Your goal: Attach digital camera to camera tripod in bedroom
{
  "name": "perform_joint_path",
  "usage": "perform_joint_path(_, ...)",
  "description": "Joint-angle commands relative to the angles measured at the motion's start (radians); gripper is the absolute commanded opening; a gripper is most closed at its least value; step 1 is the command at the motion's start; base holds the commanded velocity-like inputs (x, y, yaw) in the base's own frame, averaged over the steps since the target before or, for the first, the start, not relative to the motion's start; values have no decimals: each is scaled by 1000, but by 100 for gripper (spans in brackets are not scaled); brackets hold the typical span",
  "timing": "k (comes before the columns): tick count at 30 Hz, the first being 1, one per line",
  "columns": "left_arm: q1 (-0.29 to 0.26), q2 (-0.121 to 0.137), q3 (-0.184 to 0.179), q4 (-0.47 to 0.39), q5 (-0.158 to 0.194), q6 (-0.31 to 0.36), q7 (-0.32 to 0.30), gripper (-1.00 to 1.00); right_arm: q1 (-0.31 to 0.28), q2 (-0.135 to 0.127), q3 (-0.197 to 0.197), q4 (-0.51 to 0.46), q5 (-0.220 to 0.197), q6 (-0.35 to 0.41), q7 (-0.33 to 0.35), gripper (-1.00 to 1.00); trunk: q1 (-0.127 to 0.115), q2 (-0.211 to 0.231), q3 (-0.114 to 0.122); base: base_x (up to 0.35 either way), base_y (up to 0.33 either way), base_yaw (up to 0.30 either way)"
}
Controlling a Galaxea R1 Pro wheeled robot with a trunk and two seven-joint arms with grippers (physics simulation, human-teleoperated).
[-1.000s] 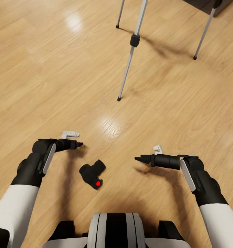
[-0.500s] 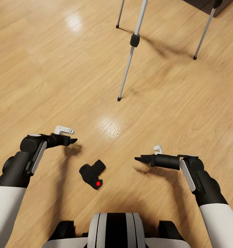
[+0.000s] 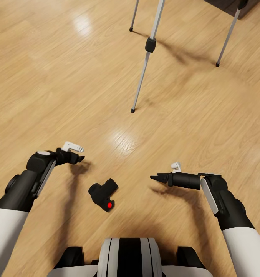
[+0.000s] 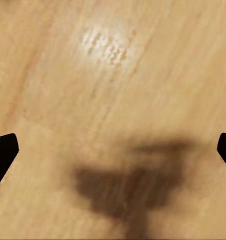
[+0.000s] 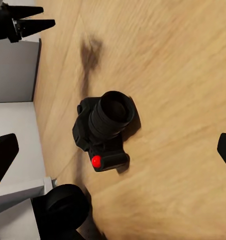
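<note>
Digital camera [image 3: 103, 194] lies on the floor [image 3: 68, 77] at 6 o'clock, ungrasped. Left gripper [image 3: 80, 158], fingers apart, has swung outward since a second ago, then edged back. Right gripper [image 3: 154, 177], fingers apart, is unchanged. Camera tripod [image 3: 147, 57] stands at 12 o'clock. Pickup likely pending.

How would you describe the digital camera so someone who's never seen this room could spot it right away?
Look at the light wood floor just ahead of the robot's base, between the left gripper and right gripper. The digital camera lies there: small, chunky, black, with a bright red round button.
</note>
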Motion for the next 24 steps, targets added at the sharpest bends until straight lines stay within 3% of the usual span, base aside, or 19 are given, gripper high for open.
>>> perform_joint_path(1,0,7,-30,-2,-18,-26,-11,100,0,0,0,0,-3,5,1,100,0,0,0,0,0,0)
perform_joint_path(4,0,38,-158,-5,-48,-126,-38,100,0,0,0,0,-3,5,1,100,0,0,0,0,0,0)
perform_joint_path(5,1,67,-255,-8,-68,-196,-70,100,0,0,0,0,-3,5,1,100,0,0,0,0,0,0)
perform_joint_path(8,1,115,-372,-18,-87,-290,-124,100,0,0,0,0,-4,5,1,100,0,0,0,0,0,0)
perform_joint_path(9,1,145,-416,-26,-95,-342,-151,100,0,0,0,0,-4,5,1,100,0,0,0,0,0,0)
perform_joint_path(12,1,195,-453,-33,-101,-403,-184,100,0,0,0,0,-3,5,1,100,0,0,0,0,0,0)
perform_joint_path(15,1,224,-459,-36,-99,-424,-197,100,0,0,0,0,-3,3,1,100,0,0,0,0,0,0)
perform_joint_path(19,1,254,-433,-42,-72,-449,-218,100,0,0,0,0,-3,3,0,100,0,0,0,0,0,0)
perform_joint_path(21,1,265,-406,-44,-38,-471,-257,100,0,0,0,0,-3,2,0,100,0,0,0,0,0,0)
perform_joint_path(23,1,276,-389,-44,-16,-508,-312,100,0,0,0,0,-3,2,0,100,0,0,0,0,0,0)
perform_joint_path(24,1,291,-376,-45,-1,-558,-374,100,0,0,0,0,-3,2,0,100,0,0,0,0,0,0)
